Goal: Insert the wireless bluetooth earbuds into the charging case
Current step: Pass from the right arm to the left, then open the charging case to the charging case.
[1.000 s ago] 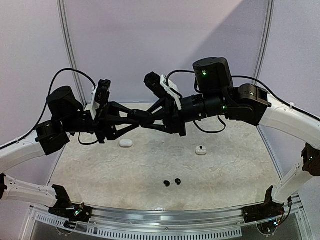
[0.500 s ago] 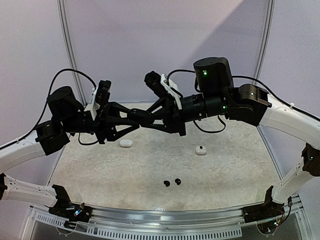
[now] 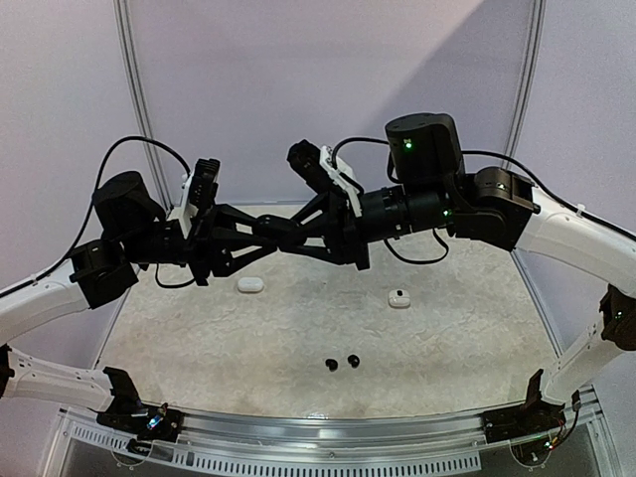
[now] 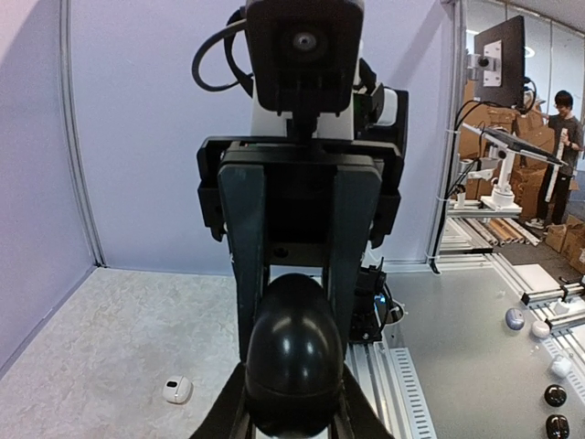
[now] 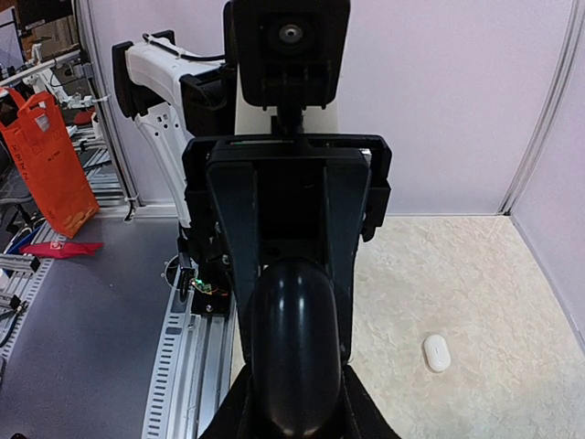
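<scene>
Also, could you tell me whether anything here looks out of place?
Both the left gripper and right gripper clamp one glossy black case in mid-air, while the two black earbuds lie loose on the table below.

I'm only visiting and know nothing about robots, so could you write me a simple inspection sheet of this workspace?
Surface: pale mottled table.
Job's things: black charging case held in mid-air between both arms; two black earbuds lying loose near the front edge.
Clutter: white case and a small white item with a dark spot, apart on the table.
Grippers: left gripper and right gripper meet tip to tip, the jaws of each closed on the black charging case.
Cables: black cables loop off the wrists, above the table.
Surroundings: a person standing off to one side, an orange object on the other.
</scene>
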Action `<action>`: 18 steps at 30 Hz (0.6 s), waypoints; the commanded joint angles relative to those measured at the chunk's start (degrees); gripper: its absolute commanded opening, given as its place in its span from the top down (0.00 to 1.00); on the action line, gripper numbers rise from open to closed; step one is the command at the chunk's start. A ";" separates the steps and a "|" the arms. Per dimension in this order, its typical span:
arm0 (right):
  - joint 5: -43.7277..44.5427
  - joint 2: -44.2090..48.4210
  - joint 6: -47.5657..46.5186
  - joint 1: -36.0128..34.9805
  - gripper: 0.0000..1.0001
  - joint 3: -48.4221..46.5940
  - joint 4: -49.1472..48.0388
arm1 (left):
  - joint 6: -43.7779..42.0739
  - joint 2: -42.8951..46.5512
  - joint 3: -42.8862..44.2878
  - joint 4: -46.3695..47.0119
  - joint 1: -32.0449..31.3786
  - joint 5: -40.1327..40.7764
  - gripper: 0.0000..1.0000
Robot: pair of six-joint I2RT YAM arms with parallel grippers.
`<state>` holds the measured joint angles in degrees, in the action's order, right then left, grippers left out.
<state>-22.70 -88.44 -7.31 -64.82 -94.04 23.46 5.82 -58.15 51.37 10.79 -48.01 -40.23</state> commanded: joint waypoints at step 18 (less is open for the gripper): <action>7.22 0.40 1.51 0.07 0.48 -1.15 1.54 | -18.96 1.40 0.90 -9.21 -0.99 -1.42 1.00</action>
<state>-17.85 -88.47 -6.28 -64.84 -94.04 25.10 -5.56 -57.76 51.37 7.07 -48.03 -40.10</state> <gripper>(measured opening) 0.522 0.241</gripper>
